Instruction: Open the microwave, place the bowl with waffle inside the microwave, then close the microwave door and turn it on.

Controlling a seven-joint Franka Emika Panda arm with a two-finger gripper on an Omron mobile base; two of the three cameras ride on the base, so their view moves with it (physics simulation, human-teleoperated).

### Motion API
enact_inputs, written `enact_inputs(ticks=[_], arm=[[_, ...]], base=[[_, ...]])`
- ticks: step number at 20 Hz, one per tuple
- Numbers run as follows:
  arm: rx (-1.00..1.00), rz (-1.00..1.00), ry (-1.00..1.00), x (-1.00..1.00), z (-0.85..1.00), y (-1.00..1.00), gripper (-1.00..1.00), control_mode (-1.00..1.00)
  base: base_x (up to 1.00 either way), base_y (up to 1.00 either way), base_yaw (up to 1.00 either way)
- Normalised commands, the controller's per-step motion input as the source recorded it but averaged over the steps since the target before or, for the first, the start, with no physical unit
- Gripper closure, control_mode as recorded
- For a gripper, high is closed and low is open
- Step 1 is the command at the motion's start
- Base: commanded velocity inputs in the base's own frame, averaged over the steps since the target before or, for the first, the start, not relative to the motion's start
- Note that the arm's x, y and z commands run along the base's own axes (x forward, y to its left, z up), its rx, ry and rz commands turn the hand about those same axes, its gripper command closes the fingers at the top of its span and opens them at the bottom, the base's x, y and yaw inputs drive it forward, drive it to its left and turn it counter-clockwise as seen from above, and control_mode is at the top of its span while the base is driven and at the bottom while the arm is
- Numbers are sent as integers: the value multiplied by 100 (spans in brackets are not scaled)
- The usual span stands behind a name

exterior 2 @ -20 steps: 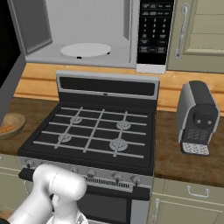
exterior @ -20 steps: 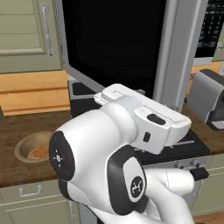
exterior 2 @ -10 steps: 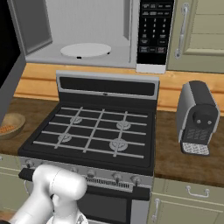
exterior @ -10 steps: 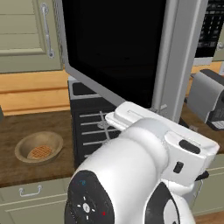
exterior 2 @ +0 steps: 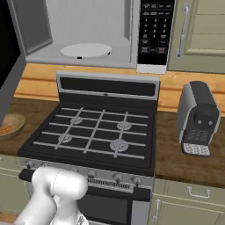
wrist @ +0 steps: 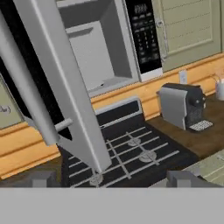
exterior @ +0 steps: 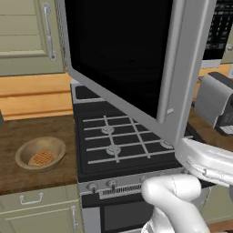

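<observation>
Left base view shows the wide silver-framed microwave door with black glass window [exterior: 123, 59] swung far open over the black gas stove with grey grates [exterior: 123, 141]. Its long vertical silver bar handle [exterior: 170, 59] stands at the free edge. To the left of the stove, on the dark brown wooden bench [exterior: 32, 132], sits the round shallow tan wooden bowl [exterior: 40, 153], and the small orange-brown waffle with grid pattern [exterior: 42, 158] lies inside it. The bowl is well apart from the white robot arm [exterior: 182, 200], which rises at the lower right.

Right base view looks into the large silver microwave with light grey interior [exterior 2: 88, 30]. The white round turntable [exterior 2: 85, 49] lies flat on its floor with nothing on it, and the dark keypad panel [exterior 2: 156, 28] is on the right side. A grey and black coffee machine [exterior 2: 197, 118] stands on the bench to the right of the stove.

Hand view shows the two dark tips of the pincer [wrist: 111, 178] set wide apart at the bottom, fully open and holding nothing. The open door crosses this view on the left, tilted.
</observation>
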Motion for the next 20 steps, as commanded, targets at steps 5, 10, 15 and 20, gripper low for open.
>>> enact_inputs(ticks=[5, 10, 15, 20], arm=[[33, 55, 14, 0, -3, -54, -100, -100], [45, 48, 19, 25, -2, -53, -100, -100], [69, 44, 26, 49, -31, -30, -100, -100], [58, 28, 19, 32, -14, -14, -100, -100]], base=[[0, 0, 0], [0, 0, 0], [0, 0, 0], [0, 0, 0]])
